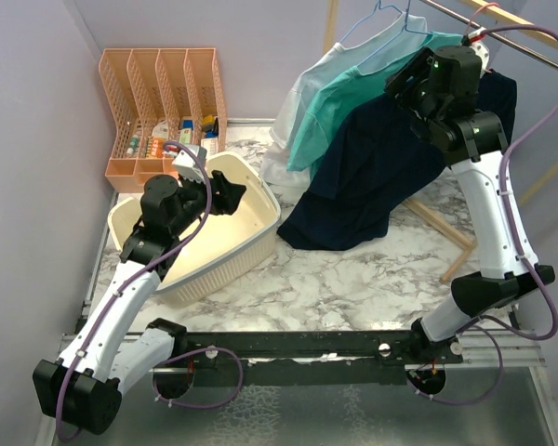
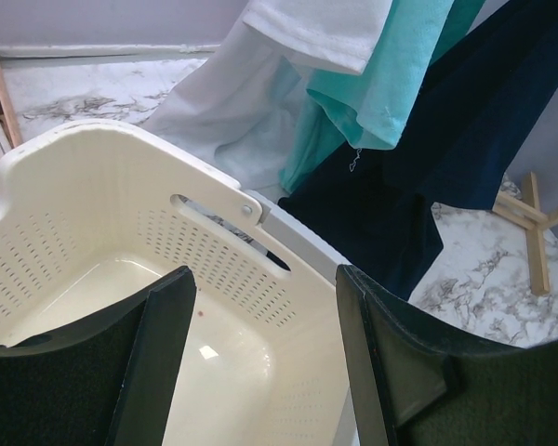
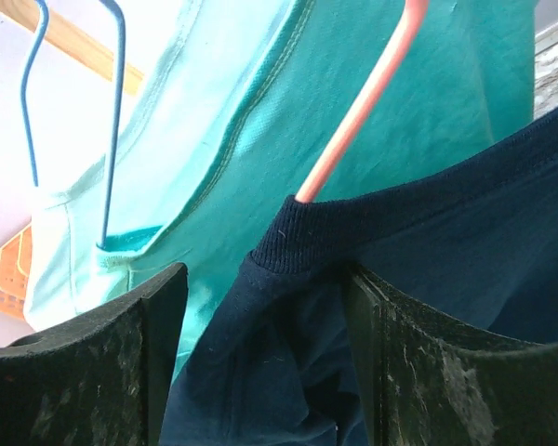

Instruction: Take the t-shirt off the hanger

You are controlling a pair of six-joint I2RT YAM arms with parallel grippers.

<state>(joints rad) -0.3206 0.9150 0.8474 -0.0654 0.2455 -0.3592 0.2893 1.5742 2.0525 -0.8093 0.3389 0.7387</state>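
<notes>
The right fingers point(image 3: 121, 372), rough black pads on a raised, outstretched arm, stand wide apart. The ribbed collar of the navy t-shirt point(image 3: 428, 260) sits between them, not clamped. Just above, a smooth orange hanger point(image 3: 358, 111) rises out of that collar. Beyond it hangs a knit teal shirt point(image 3: 260, 93) on a thin blue wire hanger point(image 3: 116, 111). The left fingers point(image 2: 74, 390), low on a bent arm, gape wide and hold nothing, over a perforated cream plastic basket point(image 2: 93, 186) on the marbled table point(image 2: 93, 93).
</notes>
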